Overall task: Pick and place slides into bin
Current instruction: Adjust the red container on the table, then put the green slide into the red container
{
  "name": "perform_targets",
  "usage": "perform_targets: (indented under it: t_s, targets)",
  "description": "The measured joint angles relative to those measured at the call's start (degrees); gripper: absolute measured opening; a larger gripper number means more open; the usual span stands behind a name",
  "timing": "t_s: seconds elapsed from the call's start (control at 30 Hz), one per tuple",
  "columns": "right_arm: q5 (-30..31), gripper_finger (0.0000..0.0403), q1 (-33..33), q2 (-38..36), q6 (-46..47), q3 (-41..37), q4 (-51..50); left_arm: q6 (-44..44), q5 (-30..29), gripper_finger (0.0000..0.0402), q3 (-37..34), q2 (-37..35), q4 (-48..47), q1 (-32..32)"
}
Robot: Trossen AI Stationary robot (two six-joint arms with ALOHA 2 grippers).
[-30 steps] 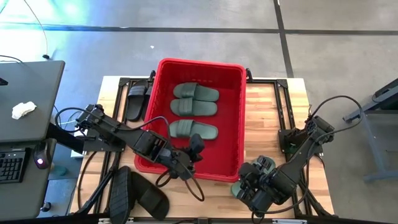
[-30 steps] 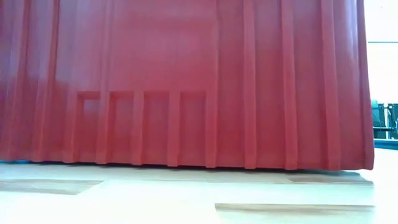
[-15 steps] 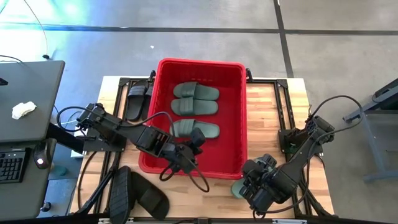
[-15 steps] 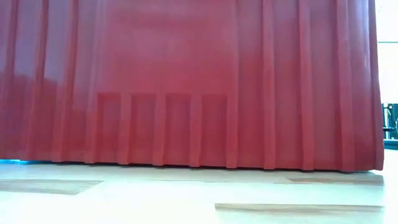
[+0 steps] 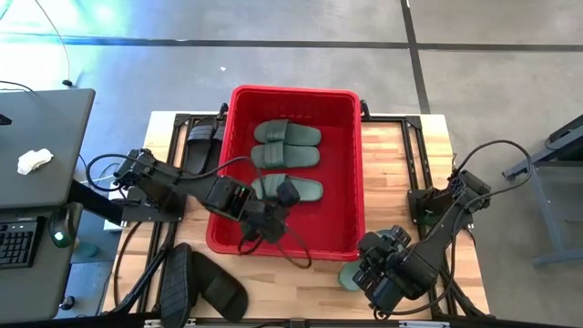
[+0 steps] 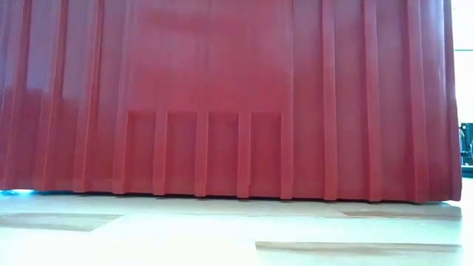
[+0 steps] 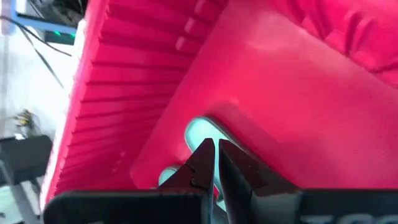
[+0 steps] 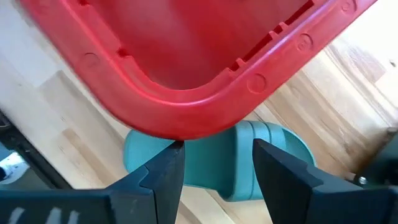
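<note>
Three dark green rubber slides [image 5: 286, 158] lie already in the large red plastic bin [image 5: 350, 171]. My left tool [image 5: 286, 190], fingers together and empty, is inside it. My right tool [image 8: 214, 163], fingers apart, hovers above the fourth green slide [image 8: 268, 146] beside the bin's corner. Black slides [image 5: 199, 146] wait on the worktop [image 5: 396, 155].

The left arm is reaching from the table's left edge toward the middle, its links stretched in a shallow line, cables looping beneath the wrist. The left gripper [image 5: 285, 191] is hanging with its 2 dark fingers [image 7: 239, 169] pressed together, tips meeting in a narrow point. The right arm is folding back from its base at the right side, elbow raised, wrist dropped low near the front edge. The right gripper [image 8: 214, 163] is pointing down with its 2 fingers [image 8: 281, 168] standing well apart, nothing clamped between them.
</note>
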Motion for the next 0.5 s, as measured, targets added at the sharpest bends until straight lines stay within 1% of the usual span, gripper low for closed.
perform_targets:
  t_s: [0.1, 0.3, 0.43, 0.5]
  targets:
    - [-1.8, 0.0178, 0.5, 0.0, 0.8, 0.0, 0.1, 0.0, 2.0, 0.0012, 0.0, 0.0, -0.9, 1.6]
    - [-9.6, 0.0178, 3.1, -0.2, 1.2, 1.1, 2.6, 2.9, 7.6, 0.0012, 0.0, 0.0, -1.2, 4.4]
    - [-17.4, 0.0178, 4.0, -0.3, 1.3, 2.4, 6.7, 5.3, 9.5, 0.0012, 0.0, 0.0, -1.2, 5.8]
    - [-21.5, 0.0178, 4.4, -0.3, 2.8, 2.5, 7.5, 6.0, 10.5, 0.0012, 0.0, 0.0, -1.2, 6.5]
